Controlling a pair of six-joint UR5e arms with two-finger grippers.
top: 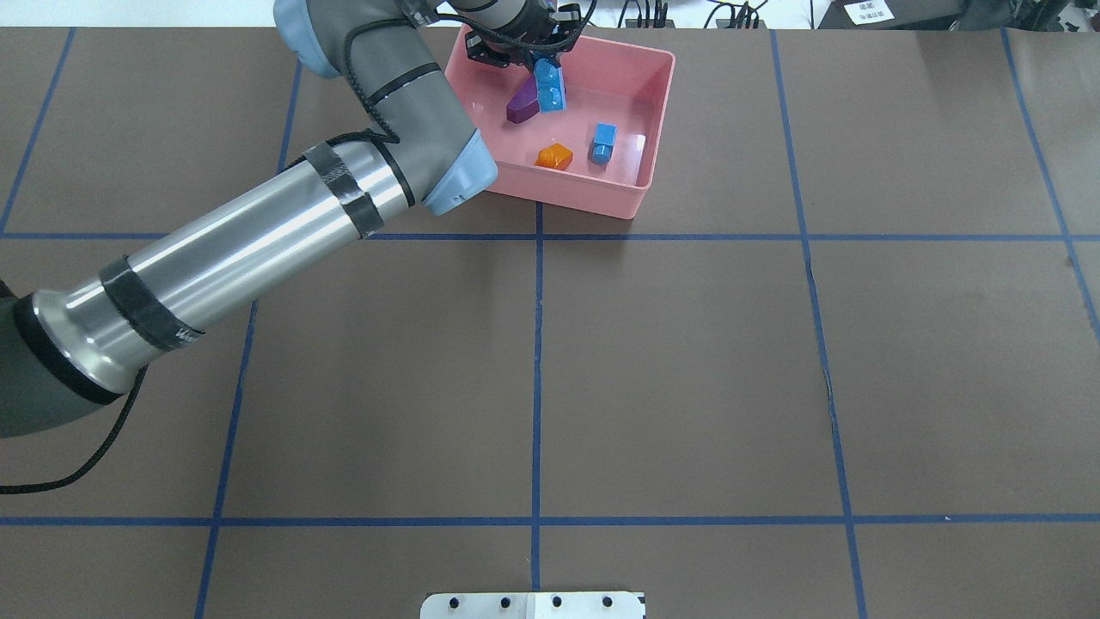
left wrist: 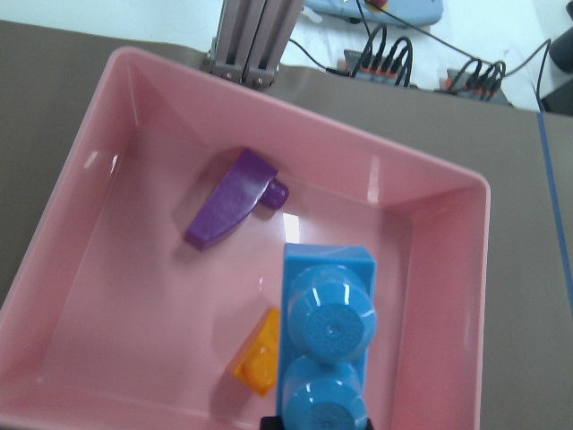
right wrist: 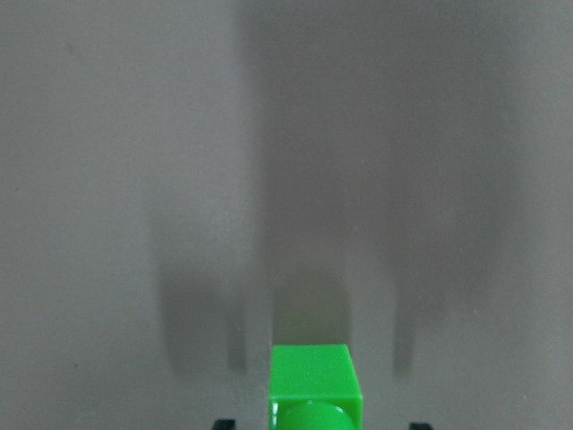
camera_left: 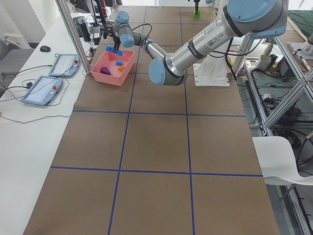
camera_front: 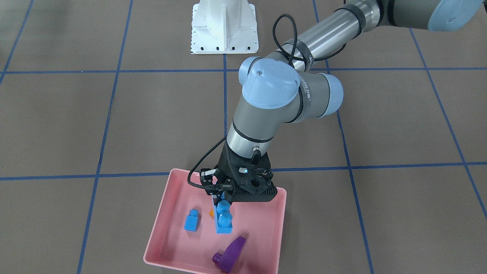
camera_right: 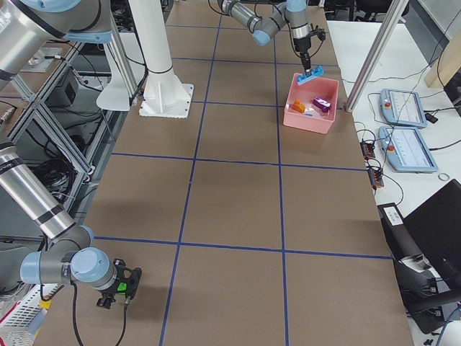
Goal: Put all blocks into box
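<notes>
— Where is the long blue brick [camera_front: 224, 220]?
— It hangs roughly level under the left gripper [camera_front: 222, 198], jaws closed near its middle, over the box [camera_front: 262, 220] at the frame's bottom; the floor below it looks free.
— And the other arm?
— Far away; the right gripper [camera_right: 120, 286] has its jaws open around the green brick [right wrist: 313, 383]

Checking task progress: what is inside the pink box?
On the box floor lie the purple sloped brick, orange brick and small blue brick. The left claw holds the long blue brick over it; floor beneath that brick looks free.

Left end effector [camera_front: 221, 199] downward, closed
</notes>
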